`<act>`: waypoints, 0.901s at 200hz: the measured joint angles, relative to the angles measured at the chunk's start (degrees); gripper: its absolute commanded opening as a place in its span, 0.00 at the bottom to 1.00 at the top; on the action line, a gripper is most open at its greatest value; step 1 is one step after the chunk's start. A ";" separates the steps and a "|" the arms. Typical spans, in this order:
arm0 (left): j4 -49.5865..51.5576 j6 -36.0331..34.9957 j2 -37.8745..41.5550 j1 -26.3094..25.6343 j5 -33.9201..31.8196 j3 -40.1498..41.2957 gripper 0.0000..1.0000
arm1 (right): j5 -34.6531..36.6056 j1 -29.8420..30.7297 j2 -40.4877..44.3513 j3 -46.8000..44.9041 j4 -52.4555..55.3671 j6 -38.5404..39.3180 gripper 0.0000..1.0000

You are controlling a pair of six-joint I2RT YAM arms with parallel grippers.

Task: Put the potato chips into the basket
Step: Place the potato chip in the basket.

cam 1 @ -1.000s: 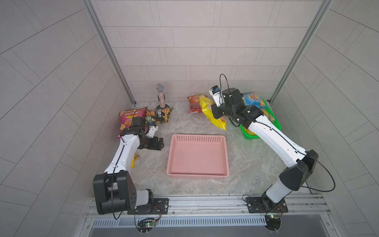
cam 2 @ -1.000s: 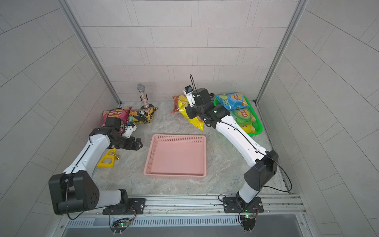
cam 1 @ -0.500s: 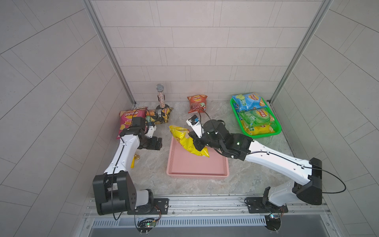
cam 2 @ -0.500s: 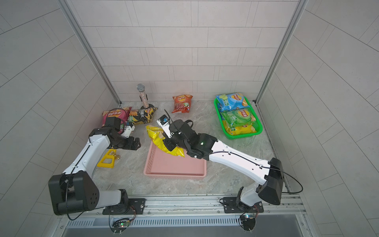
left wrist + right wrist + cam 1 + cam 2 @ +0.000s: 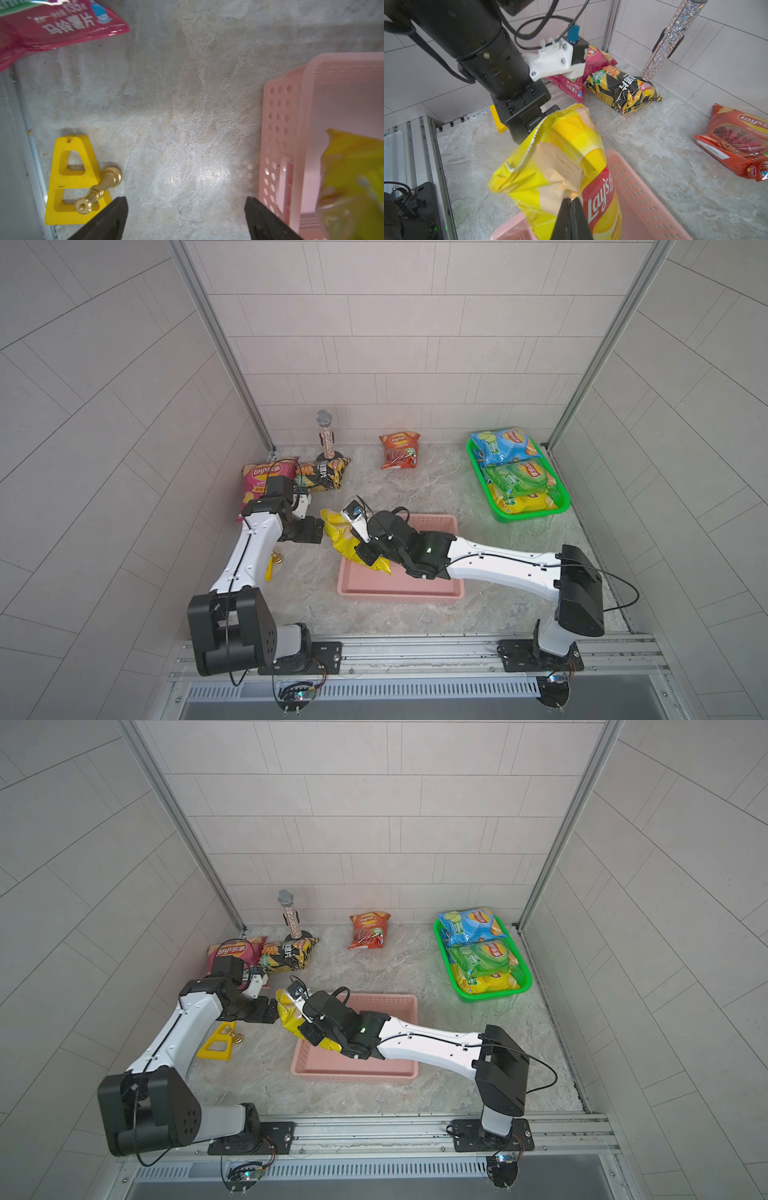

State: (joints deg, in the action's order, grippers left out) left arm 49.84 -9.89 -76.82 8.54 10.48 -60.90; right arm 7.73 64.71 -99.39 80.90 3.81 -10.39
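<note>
Yellow Lay's bag [image 5: 560, 153] hangs pinched in my right gripper [image 5: 571, 200], straddling the rim of the pink basket [image 5: 643, 207]; it looks light, puffy and slick, so a film fold suits. My left gripper [image 5: 186, 205] gapes empty.

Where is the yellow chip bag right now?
In a top view, mid-table: the yellow chip bag hangs pinched in the right pincer, over the pink basket's end nearest the left arm.
</note>
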 measured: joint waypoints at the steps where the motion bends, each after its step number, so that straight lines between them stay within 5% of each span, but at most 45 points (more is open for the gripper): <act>1: 0.00 0.02 0.00 0.11 -0.13 -0.09 0.96 | 0.07 0.00 -0.02 -0.02 -0.11 0.02 0.00; 103: 0.15 0.87 0.11 2.56 0.90 -1.77 0.95 | 2.80 1.03 -6.23 -6.12 -15.02 2.78 0.00; 143: 0.13 0.87 0.11 2.58 1.99 -1.77 0.95 | 1.62 2.25 -6.78 -7.56 -14.43 1.99 0.48; 180: 0.15 0.87 0.11 2.58 2.58 -1.77 0.95 | 0.46 2.47 -3.65 -10.14 -10.73 0.61 0.60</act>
State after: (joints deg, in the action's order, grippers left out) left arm 50.00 -9.02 -76.71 11.11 13.06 -62.67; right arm 8.19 67.18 -103.04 70.76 -6.92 -9.78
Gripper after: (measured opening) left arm 0.955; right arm 0.587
